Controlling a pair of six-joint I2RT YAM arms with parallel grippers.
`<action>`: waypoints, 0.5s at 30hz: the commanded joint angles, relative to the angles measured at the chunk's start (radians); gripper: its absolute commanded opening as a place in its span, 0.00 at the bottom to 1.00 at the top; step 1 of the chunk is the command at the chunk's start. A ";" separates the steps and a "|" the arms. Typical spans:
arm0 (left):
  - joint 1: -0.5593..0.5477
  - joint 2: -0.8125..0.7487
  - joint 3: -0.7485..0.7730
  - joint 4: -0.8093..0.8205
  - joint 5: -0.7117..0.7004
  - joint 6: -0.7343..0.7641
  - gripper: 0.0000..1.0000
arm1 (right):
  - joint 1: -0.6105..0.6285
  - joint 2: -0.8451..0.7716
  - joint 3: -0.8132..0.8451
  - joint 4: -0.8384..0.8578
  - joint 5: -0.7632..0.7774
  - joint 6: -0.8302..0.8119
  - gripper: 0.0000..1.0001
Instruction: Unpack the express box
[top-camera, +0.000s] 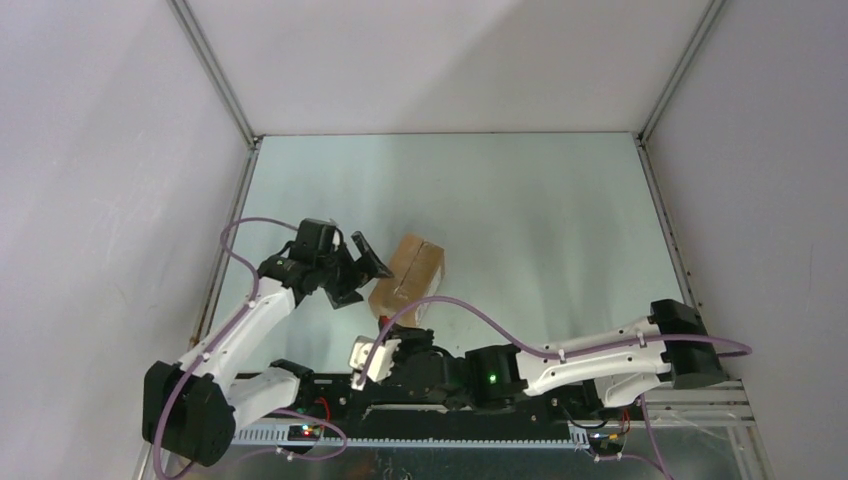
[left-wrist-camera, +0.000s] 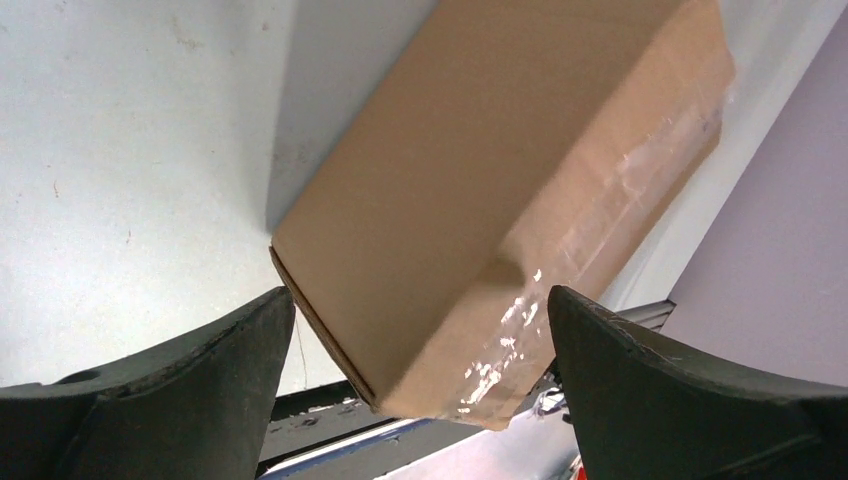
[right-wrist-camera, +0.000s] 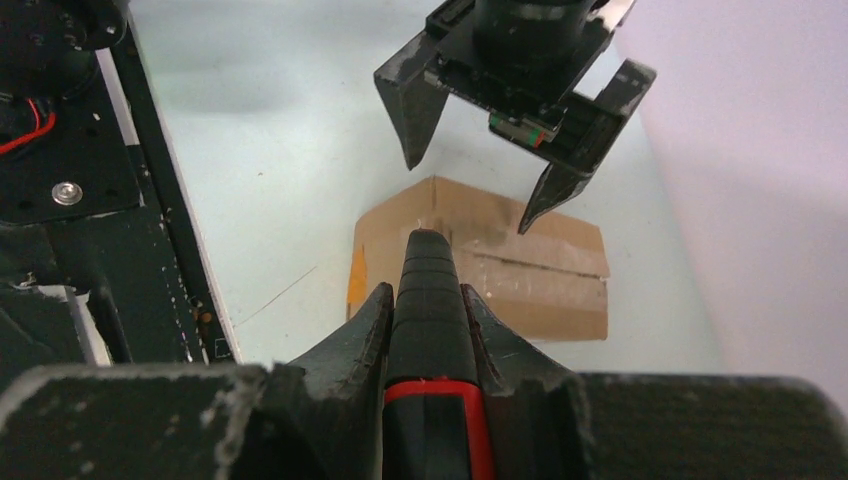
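Note:
The express box (top-camera: 408, 275), a small brown carton with clear tape along its seam, lies on the pale table left of centre. My left gripper (top-camera: 358, 273) is open at the box's left end. In the left wrist view its dark fingers (left-wrist-camera: 200, 380) stand on either side of the box's (left-wrist-camera: 500, 200) near corner, with gaps on both sides. My right gripper (right-wrist-camera: 425, 290) is shut on a red-and-black utility knife (right-wrist-camera: 430, 300). The knife tip points at the taped top of the box (right-wrist-camera: 520, 280), just in front of the left gripper (right-wrist-camera: 468, 197).
The black base rail (top-camera: 450, 420) with wiring runs along the near edge. Pink cables (top-camera: 500, 335) loop over both arms. White enclosure walls with metal frame bars (top-camera: 215, 75) close in the table on the left, back and right.

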 joint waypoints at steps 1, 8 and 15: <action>-0.028 -0.053 -0.019 -0.008 0.006 -0.035 1.00 | 0.012 -0.051 -0.037 -0.042 0.064 0.102 0.00; -0.106 -0.123 -0.081 0.025 -0.074 -0.164 1.00 | 0.021 -0.176 -0.082 -0.236 0.218 0.459 0.00; -0.158 -0.171 -0.045 -0.023 -0.141 -0.107 0.99 | -0.054 -0.293 -0.215 -0.287 0.202 0.765 0.00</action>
